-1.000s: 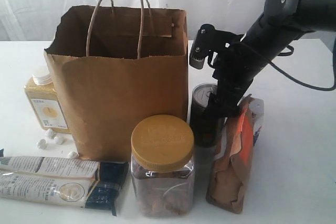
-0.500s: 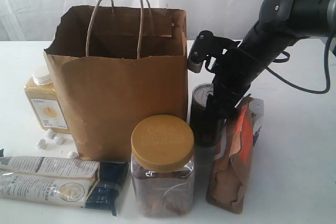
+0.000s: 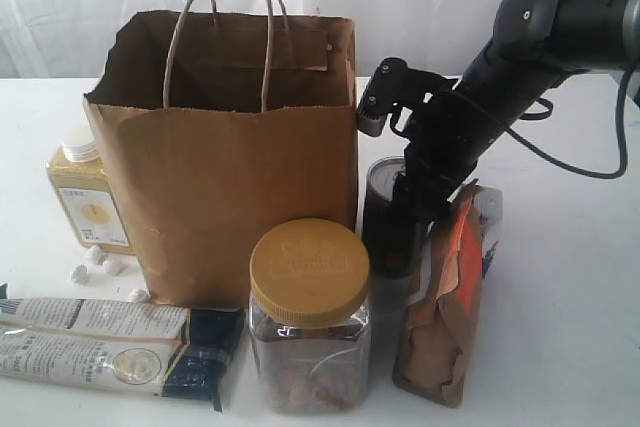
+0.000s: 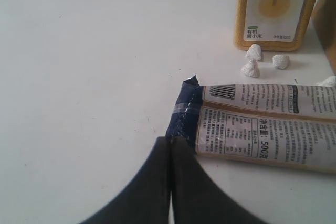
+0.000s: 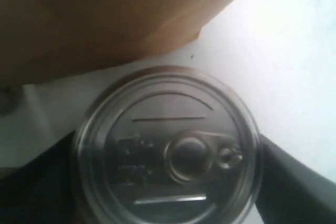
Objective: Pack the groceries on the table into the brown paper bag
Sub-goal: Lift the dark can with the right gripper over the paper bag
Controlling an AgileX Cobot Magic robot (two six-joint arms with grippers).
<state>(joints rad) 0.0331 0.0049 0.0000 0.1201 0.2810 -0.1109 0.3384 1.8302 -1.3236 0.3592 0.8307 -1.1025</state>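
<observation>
The brown paper bag (image 3: 230, 177) stands open on the table (image 3: 570, 327). Right of it is the dark silver-topped can (image 3: 388, 232) (image 5: 168, 145), and my right gripper (image 3: 412, 197) (image 5: 167, 182) reaches down over it, a finger against each side of the can. The brown-orange pouch (image 3: 445, 317) leans just right of the can. In front of the bag stands the yellow-lidded jar (image 3: 310, 317). The yellow bottle (image 3: 88, 197) (image 4: 275, 9) and twin packet (image 3: 110, 342) (image 4: 262, 127) lie left. My left gripper (image 4: 170, 142) is shut and empty, at the packet's dark end.
Small white lumps (image 3: 95, 259) (image 4: 254, 53) lie between the bottle and the packet. A white and blue edge (image 3: 491, 227) shows behind the pouch. The bag wall (image 5: 105, 14) is close beside the can. White curtain behind the table.
My right arm has sunk a little over the can and its fingers have closed in on the can's sides. The groceries, the bag and the left gripper have not moved.
</observation>
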